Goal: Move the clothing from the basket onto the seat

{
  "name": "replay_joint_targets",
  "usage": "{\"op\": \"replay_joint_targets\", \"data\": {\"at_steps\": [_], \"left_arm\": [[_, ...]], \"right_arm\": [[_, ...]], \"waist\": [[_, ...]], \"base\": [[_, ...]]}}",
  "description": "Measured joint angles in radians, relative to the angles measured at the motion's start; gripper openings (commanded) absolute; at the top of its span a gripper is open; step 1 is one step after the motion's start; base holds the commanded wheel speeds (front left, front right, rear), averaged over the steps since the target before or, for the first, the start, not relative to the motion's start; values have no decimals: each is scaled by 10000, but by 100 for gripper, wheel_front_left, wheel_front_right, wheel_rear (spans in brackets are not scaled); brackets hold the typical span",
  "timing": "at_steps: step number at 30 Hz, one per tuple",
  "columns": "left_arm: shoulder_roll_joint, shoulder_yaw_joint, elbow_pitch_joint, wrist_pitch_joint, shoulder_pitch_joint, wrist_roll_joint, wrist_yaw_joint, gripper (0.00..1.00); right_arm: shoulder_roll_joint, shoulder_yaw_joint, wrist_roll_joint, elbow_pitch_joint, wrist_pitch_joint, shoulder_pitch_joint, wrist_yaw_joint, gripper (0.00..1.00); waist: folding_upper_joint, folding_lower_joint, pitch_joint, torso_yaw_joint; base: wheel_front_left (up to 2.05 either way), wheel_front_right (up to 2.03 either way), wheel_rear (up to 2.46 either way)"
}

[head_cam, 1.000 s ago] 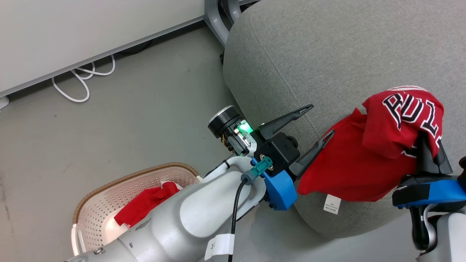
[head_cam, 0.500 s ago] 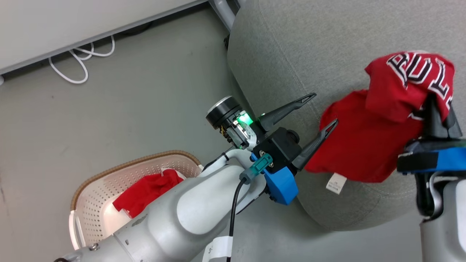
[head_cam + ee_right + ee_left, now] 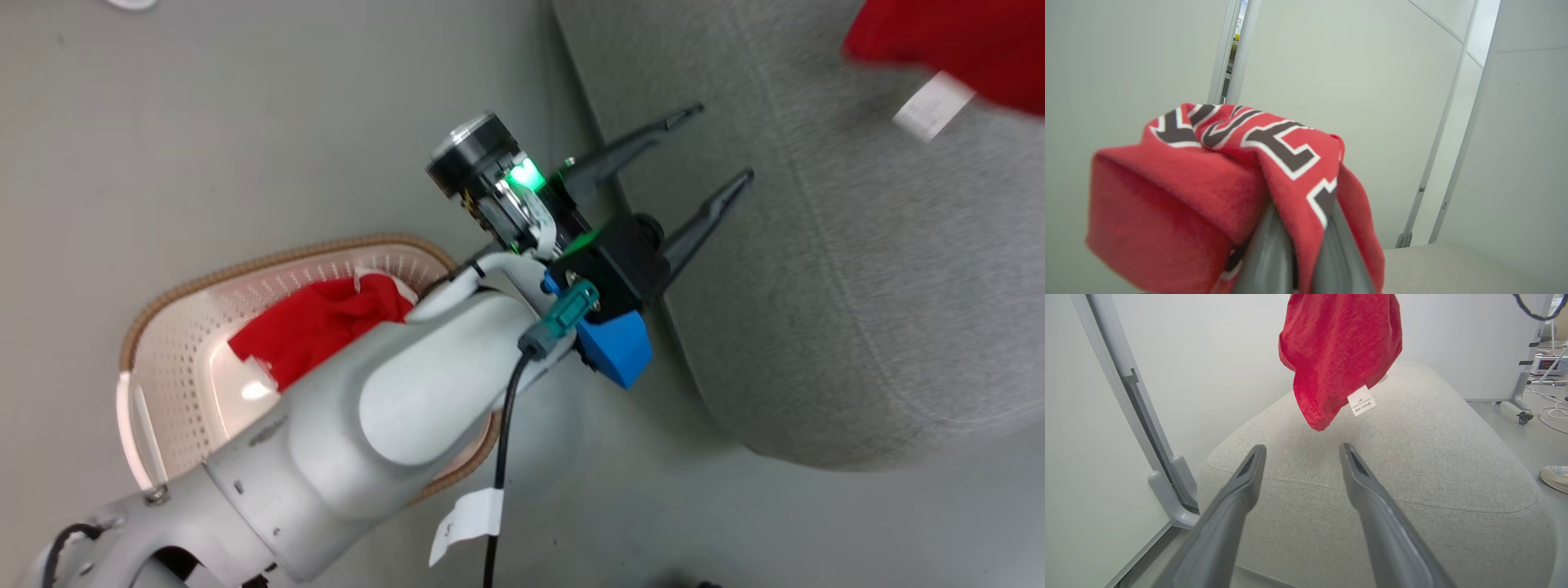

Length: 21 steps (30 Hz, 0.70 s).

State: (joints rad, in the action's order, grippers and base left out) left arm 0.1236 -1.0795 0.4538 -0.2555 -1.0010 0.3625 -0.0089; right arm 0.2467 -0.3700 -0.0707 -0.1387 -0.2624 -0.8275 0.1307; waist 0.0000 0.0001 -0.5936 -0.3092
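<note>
A: Red cloth of the BULLS jersey (image 3: 1274, 163) is clamped in the right gripper (image 3: 1303, 245), whose jaws are closed tight on a bunched fold, with the rest draped over the fingers. What could be spoiled from here?

B: The jersey is hung above the grey seat (image 3: 1412, 486), and its lowest fold and white care label (image 3: 1361, 401) appear to be clear of the cushion. If it is let go too near the rounded edge, it could be carried off onto the floor (image 3: 204, 122). Since fabric is wrapped over the fingers, it may also be snagged there when the jaws are parted.

A: And the left gripper (image 3: 720, 140)?

B: Its jaws are spread wide and nothing is held. It is poised over the seat's edge, near the hanging fold, so the cloth could be caught on it when lowered.

A: What else is to be reckoned with?

B: A plain red garment (image 3: 318, 322) is seen crumpled in the basket (image 3: 175, 351) on the floor, well apart from the jersey. The basket is partly covered by the left forearm (image 3: 392, 408), so a reach back into it is judged awkward, and the arm's cable (image 3: 500, 457) is hung close to the rim. A partition foot (image 3: 1167, 494) is set beside the seat, and a pale shoe (image 3: 1555, 477) is seen at its far side.
</note>
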Motion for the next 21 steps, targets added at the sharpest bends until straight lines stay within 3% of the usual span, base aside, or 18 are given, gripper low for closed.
{"op": "replay_joint_targets", "data": {"at_steps": [11, 16, 21], "left_arm": [[443, 115, -483, 81, -797, -336, 142, 100], [568, 102, -679, 167, -926, -401, 224, 100], [650, 58, -779, 215, -937, -443, 301, 100]], "right_arm": [[1733, -1898, -337, -1369, 0, -2092, 0, 0], [1881, -2203, -17, -2297, 0, -2079, 0, 0], [1499, -2339, 188, -2995, 0, -1836, 0, 0]], "waist": [[0, 1, -1880, 368], [0, 1, -2442, 541], [0, 1, -2741, 580]], "base": [[0, 0, 0], [0, 0, 0], [0, 0, 0]]}}
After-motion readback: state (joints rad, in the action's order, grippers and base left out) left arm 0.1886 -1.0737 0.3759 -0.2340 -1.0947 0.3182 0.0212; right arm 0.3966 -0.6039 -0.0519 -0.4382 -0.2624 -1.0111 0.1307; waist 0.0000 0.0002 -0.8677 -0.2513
